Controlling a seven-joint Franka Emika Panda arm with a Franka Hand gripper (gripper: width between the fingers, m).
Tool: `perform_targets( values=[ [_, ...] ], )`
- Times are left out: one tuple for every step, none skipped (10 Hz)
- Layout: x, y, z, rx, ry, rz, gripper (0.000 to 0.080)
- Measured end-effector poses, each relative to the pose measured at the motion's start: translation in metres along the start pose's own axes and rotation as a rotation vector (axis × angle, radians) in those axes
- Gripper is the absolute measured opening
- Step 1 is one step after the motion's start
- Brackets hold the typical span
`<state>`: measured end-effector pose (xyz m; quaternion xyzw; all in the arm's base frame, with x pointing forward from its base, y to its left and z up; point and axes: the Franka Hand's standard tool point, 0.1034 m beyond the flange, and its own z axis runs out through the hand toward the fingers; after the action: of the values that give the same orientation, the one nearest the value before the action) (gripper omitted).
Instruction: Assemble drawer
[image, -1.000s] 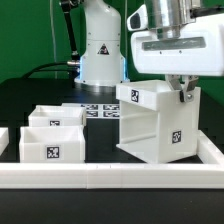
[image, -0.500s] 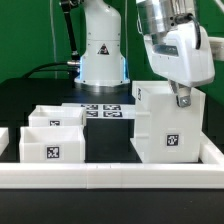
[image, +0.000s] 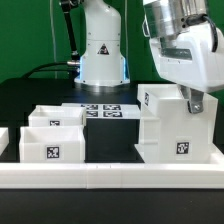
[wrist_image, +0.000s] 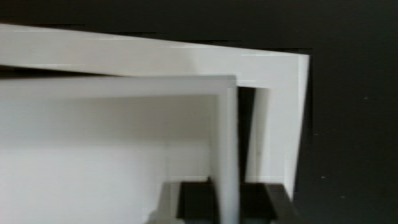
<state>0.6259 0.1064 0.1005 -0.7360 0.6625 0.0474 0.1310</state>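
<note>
The large white drawer housing (image: 180, 125) stands upright on the black table at the exterior view's right, with square tags on its faces. My gripper (image: 190, 98) is shut on the housing's top wall; in the wrist view the thin white wall (wrist_image: 224, 130) runs between my two dark fingertips (wrist_image: 192, 203). Two smaller white trays (image: 52, 135) with tags sit one behind the other at the exterior view's left, apart from the housing.
The marker board (image: 105, 111) lies flat behind the trays, before the robot base (image: 100, 45). Low white rails (image: 110, 176) run along the front and the right edge (image: 218, 148) of the work area.
My gripper has moved to the exterior view's right with the housing in it. The housing has turned and gone from tilted to standing nearly square.
</note>
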Motion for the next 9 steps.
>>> perform_targets(
  values=[
    [0.001, -0.007, 0.001, 0.008, 0.0, 0.001, 0.0042],
    [0.002, -0.013, 0.001, 0.012, 0.0, 0.001, 0.0042],
    [0.002, -0.017, 0.001, 0.014, 0.0, 0.0, 0.0042],
    [0.002, -0.017, 0.001, 0.012, -0.001, 0.0, 0.0042],
    [0.002, -0.017, 0.002, 0.005, -0.004, 0.0, 0.0042],
    [0.002, -0.018, 0.002, -0.001, -0.006, 0.001, 0.0042],
    [0.003, -0.018, 0.001, -0.001, -0.006, 0.001, 0.0042],
    [0.002, -0.018, 0.002, -0.001, -0.006, -0.004, 0.0158],
    [0.002, -0.018, 0.002, -0.001, -0.006, -0.007, 0.0158]
  ],
)
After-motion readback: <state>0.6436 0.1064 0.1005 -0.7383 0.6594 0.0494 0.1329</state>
